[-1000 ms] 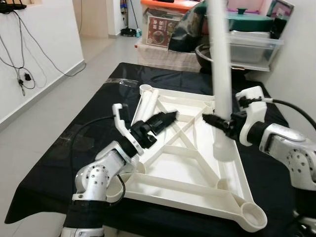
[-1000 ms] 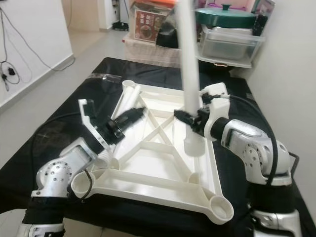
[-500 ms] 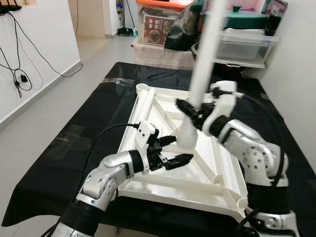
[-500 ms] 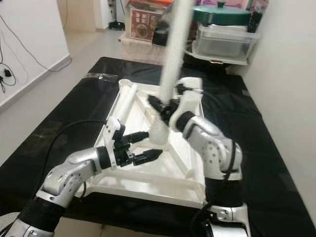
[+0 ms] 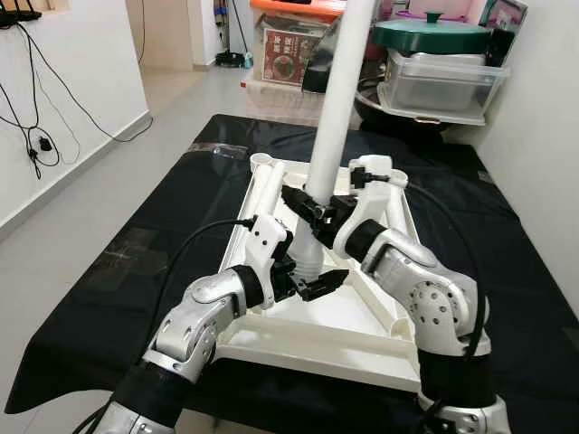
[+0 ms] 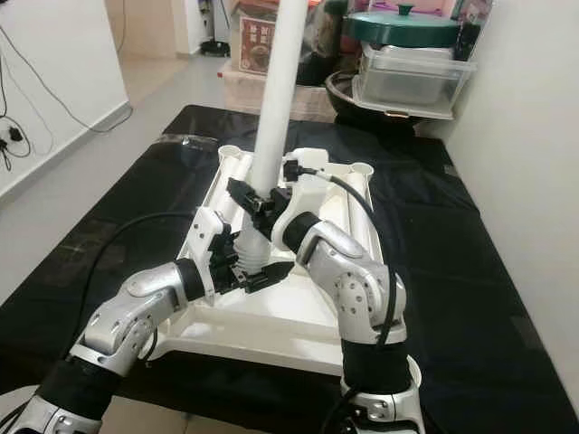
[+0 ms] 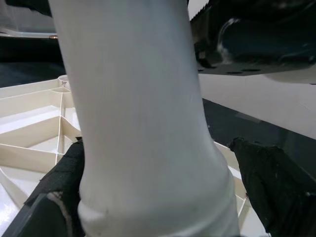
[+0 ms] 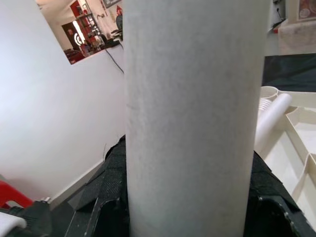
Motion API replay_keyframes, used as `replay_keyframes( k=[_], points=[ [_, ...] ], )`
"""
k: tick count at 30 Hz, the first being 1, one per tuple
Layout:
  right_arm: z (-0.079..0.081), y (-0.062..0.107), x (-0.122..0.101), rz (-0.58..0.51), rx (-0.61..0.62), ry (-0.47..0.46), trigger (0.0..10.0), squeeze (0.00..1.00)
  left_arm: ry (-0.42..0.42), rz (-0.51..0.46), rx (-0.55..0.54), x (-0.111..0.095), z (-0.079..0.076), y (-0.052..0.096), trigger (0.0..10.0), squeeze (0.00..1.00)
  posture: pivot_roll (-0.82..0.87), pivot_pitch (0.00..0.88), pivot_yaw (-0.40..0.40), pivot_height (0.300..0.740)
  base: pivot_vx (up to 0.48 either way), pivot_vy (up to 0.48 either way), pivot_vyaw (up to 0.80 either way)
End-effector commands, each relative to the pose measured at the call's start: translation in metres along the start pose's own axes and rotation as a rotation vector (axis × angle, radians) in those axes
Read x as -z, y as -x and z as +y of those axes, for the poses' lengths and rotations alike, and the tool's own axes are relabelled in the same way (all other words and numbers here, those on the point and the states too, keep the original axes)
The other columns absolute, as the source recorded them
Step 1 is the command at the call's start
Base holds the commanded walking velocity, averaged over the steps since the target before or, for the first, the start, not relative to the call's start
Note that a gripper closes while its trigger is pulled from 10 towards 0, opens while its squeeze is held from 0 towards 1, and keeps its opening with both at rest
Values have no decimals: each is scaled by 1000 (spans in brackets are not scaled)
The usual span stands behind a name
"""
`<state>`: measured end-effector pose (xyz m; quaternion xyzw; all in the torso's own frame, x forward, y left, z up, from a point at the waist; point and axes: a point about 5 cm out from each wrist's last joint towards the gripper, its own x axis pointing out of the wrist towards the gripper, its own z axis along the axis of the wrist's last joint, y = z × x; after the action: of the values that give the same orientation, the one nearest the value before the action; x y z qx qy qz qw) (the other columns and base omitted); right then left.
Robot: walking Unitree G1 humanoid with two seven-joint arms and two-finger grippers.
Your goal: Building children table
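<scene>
Table leg (image 5: 336, 104), clamped in right claw (image 5: 306, 202), has travelled from right of the inverted top's (image 5: 380, 307) centre to roughly its middle; left claw (image 5: 312, 279), open, brackets its base.

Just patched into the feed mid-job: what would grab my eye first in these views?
The tall white table leg stands nearly upright, tilted slightly, over the upturned white tabletop on the black-covered table. The right gripper clamps it partway up, while the left gripper brackets its lower end with fingers spread. Another white leg lies along the tabletop's left rim.
</scene>
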<state>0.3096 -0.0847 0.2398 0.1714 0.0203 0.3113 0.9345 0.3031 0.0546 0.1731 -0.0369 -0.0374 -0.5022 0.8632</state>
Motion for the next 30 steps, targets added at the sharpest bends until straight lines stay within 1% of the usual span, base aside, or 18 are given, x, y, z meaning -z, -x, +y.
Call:
replay_keyframes(
  k=[1,2,3,4,5,6,12,19,20,21,22,23,25,26,27,28,29,30],
  points=[
    [8,1,1,-20,-25,6,0,0,-15,-5,7,2,0,-5,10000,0,73,0,-84,740,0,0,0],
    [8,1,1,-20,-25,6,0,0,-15,-5,7,2,0,-5,10000,0,73,0,-84,740,0,0,0],
    [12,1,2,-20,-35,6,0,0,-22,-8,2,2,1,-6,9647,0,71,0,-83,740,0,0,0],
    [13,1,2,-19,-41,8,0,0,-26,-8,-2,3,2,-7,7647,0,70,0,-81,740,0,0,0],
    [13,1,2,-19,-41,8,0,0,-26,-8,-2,3,2,-7,7647,0,70,0,-81,740,0,0,0],
    [14,1,3,-18,-42,9,0,0,-29,-4,-13,4,3,-8,0,0,69,0,-79,740,0,0,0],
    [14,2,1,-33,-28,14,0,0,-38,21,-6,9,2,-8,0,0,67,0,-77,740,0,0,0],
    [15,3,0,-46,-28,24,0,0,-35,27,-33,10,4,-8,0,0,67,0,-77,740,0,0,0],
    [16,3,1,-44,-31,32,9176,0,-40,28,-37,11,5,-8,2196,0,69,0,-80,740,0,0,0],
    [16,3,1,-44,-31,32,9176,0,-40,28,-37,11,5,-8,2196,0,69,0,-80,740,0,0,0],
    [15,4,1,-46,-21,41,10000,0,-52,31,-38,12,5,-8,4588,0,70,0,-80,740,0,0,0],
    [15,4,-1,-56,-23,35,10000,588,-78,39,-28,13,4,-8,8824,0,71,0,-80,740,0,0,0],
    [15,4,-1,-56,-23,35,10000,588,-78,39,-28,13,4,-8,8824,0,71,0,-80,740,0,0,0],
    [14,4,-4,-69,-16,33,10000,1000,-116,54,-5,15,2,-7,10000,0,72,0,-81,740,0,0,0],
    [14,4,-4,-69,-16,33,10000,1000,-116,54,-5,15,2,-7,10000,0,72,0,-81,740,0,0,0],
    [10,3,-9,-78,-4,28,10000,1000,-161,75,22,18,0,-5,10000,0,72,0,-81,740,0,0,0],
    [10,3,-9,-78,-4,28,10000,1000,-161,75,22,18,0,-5,10000,0,72,0,-81,740,0,0,0],
    [8,3,-13,-84,-6,27,10000,0,-196,93,41,21,-2,-3,10000,0,74,0,-82,740,0,0,0]
  ],
)
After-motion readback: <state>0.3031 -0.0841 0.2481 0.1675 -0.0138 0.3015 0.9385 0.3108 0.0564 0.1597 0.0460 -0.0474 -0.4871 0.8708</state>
